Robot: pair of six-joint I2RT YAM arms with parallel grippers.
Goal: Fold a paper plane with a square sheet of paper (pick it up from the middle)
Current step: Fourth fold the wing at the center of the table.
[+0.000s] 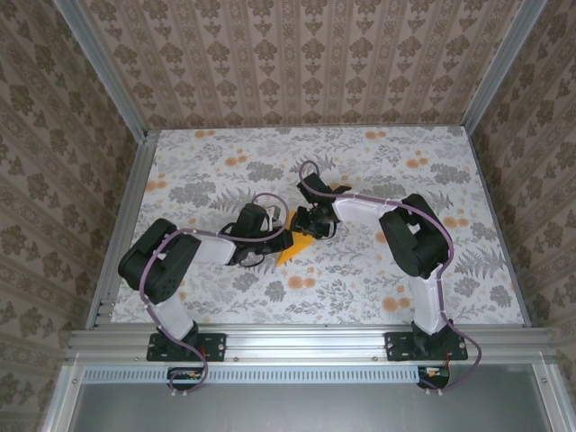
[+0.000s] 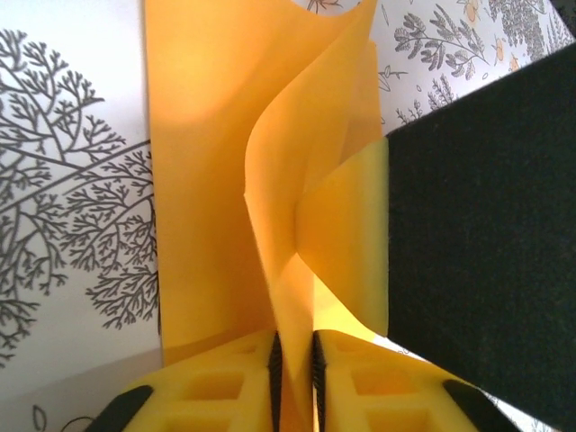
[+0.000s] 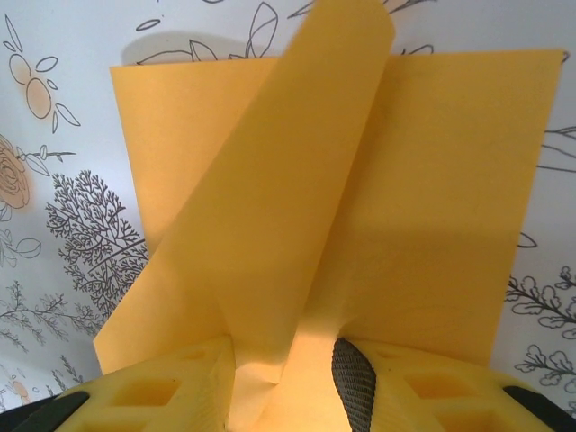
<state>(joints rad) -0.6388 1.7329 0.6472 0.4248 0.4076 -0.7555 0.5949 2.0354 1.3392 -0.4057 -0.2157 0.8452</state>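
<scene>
Top view: both arms meet mid-counter. A small orange-yellow wedge of the square sheet of paper shows between the left gripper and the right gripper.

Left wrist view: left gripper pressed together, pinching a raised fold of the sheet. Layers curl upward; one lies flat on the floral print.

Right wrist view: right gripper fingers stand apart, with a lifted flap running down between them. Cannot tell whether they press it. The rest of the sheet lies flat beyond.
</scene>
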